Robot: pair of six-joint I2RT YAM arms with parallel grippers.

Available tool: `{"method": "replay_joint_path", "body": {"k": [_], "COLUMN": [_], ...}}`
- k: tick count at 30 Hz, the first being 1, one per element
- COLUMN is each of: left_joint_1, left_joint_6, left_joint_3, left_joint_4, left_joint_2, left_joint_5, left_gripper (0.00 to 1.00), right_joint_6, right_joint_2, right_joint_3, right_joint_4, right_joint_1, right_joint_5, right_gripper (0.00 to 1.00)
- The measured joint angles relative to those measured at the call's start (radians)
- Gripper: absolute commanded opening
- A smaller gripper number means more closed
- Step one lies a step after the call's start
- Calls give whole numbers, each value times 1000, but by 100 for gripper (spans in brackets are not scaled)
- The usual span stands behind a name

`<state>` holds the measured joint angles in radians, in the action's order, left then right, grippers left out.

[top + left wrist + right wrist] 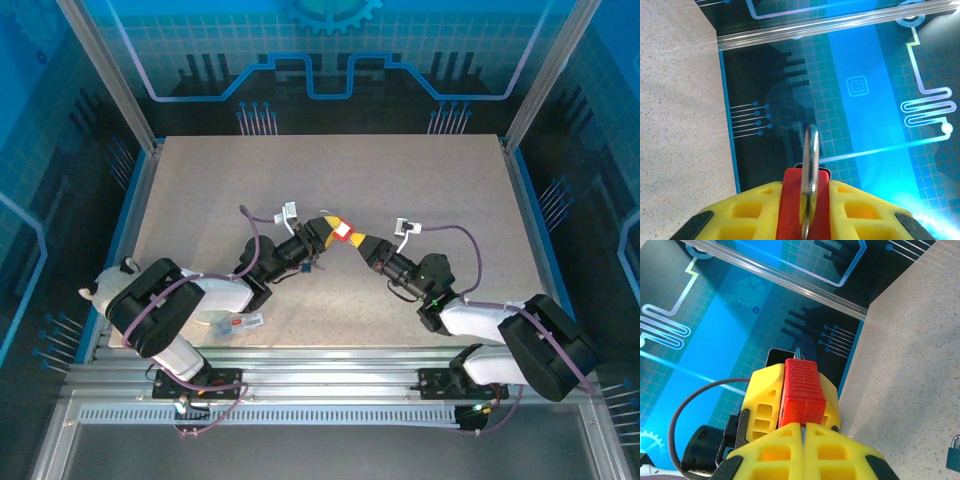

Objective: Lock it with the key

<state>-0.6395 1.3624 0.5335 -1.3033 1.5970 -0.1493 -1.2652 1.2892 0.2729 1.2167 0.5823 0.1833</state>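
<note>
**Red padlock, yellow fingers, blue circuit walls**

The padlock (801,390) has a red, ribbed body and a silver shackle (811,160). The fingers (865,210) of the left hand (807,200) and of the right hand (802,432) are bright yellow with black trim. The table (300,170) is pale beige with fine speckles. The walls (200,40) are blue and black, printed with a light grid, circuit traces and gear shapes. The arms (215,293) are black and white, with purple cables (470,240). A second padlock (954,457) is dark teal.

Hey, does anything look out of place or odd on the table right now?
Nothing spilled or damaged. One stray: a small dark padlock sits loose on the table, apart from the red padlock gripped by the left tool.
</note>
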Motion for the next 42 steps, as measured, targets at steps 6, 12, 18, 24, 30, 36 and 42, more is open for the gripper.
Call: {"method": "replay_joint_path", "body": {"k": [6,12,18,24,30,36,42], "left_joint_1": [0,1,2,4,5,16,27], "left_joint_6": [0,1,11,27,27,32,50], "left_joint_3": [0,0,0,0,0,0,0], "left_joint_4": [1,0,0,0,0,0,0], "left_joint_2": [0,5,6,8,10,13,14], "left_joint_5": [-1,-5,-5,-5,-5,-5,-3], "left_gripper": [0,0,0,0,0,0,0], "right_joint_6": [0,0,1,4,6,13,28], "right_joint_2": [-5,-16,-42,-59,-72,-103,-142], "right_joint_3": [-5,-14,-19,-23,-27,-40,-44], "right_joint_4": [-3,-8,-39,-59,-72,-102,-144], "right_joint_1": [2,2,8,8,9,11,13], "right_joint_5": [-2,-6,-19,-20,-24,-35,-46], "right_gripper": [0,0,0,0,0,0,0]}}
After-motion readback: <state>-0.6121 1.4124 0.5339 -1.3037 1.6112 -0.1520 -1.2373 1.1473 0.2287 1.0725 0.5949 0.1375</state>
